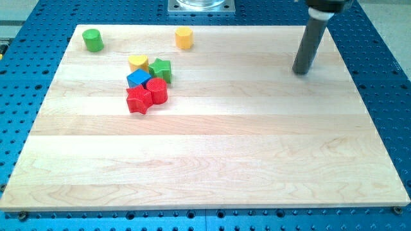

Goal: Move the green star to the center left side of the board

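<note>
Nearest the view's bottom, the red star-shaped block [137, 101] anchors a cluster whose top-right member is the green star-shaped block [160, 68], touching a yellow heart-shaped block [138, 63]. Nothing looks done yet; the whole push leftward remains. My tip [301, 71] (a bare rod, holding nothing) stands well apart, toward the view's right.
</note>
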Motion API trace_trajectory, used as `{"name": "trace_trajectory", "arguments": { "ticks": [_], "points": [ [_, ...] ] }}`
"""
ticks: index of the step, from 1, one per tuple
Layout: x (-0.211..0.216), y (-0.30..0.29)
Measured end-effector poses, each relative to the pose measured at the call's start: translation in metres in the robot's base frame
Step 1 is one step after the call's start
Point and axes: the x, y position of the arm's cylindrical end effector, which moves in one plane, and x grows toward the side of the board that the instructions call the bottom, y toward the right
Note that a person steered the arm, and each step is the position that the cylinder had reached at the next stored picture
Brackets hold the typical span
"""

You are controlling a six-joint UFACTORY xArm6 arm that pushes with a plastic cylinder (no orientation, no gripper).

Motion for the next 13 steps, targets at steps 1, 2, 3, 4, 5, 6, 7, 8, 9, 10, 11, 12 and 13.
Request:
{"name": "trace_trajectory", "arguments": {
  "ticks": [1, 2, 3, 4, 5, 6, 7, 8, 9, 10, 11, 12, 13],
  "points": [
    [-0.002, -0.003],
    [-0.043, 0.013],
    [-0.056, 0.001],
    [-0.017, -0.001],
    [0.011, -0.033],
    [0.011, -0.033],
    [0.018, -0.04],
    [0.06, -0.114],
    [0.013, -0.134],
    [0.004, -0.234],
    [0.003, -0.288],
    [0.043, -0.301],
    [0.054, -0.339]
  ]
}}
